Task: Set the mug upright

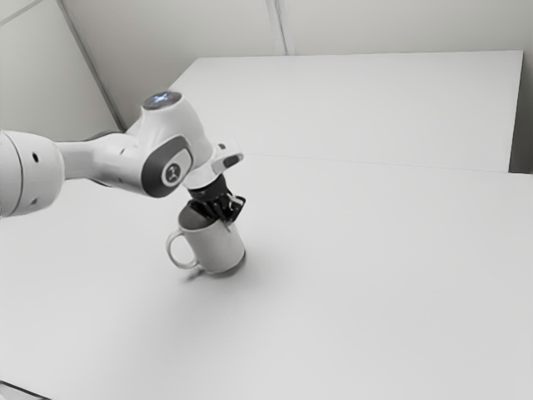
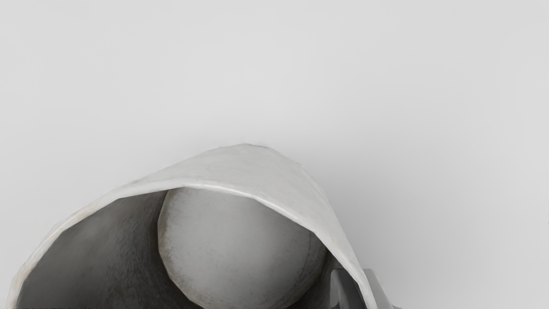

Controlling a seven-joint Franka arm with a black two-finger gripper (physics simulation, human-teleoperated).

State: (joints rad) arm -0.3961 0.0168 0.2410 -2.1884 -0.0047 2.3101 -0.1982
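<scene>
The pale mug [image 1: 218, 247] leans a little in the exterior view, its opening tipped up toward the view's left and its handle on that same side. At the rim's far side from the handle is my gripper [image 1: 227, 222], shut on the mug's wall. In the wrist view I look into the mug [image 2: 257, 171], down to its round inner bottom. There my gripper [image 2: 362, 281] has one finger inside the rim and the other outside, with the wall pinched between them. Whether the base touches the table is unclear.
The white table [image 1: 358, 292] extends around the mug, with a shadow beside its base. Behind it in the exterior view stands a large white surface [image 1: 358, 108]. A dark-edged object [image 1: 21, 394] shows at the lower left corner.
</scene>
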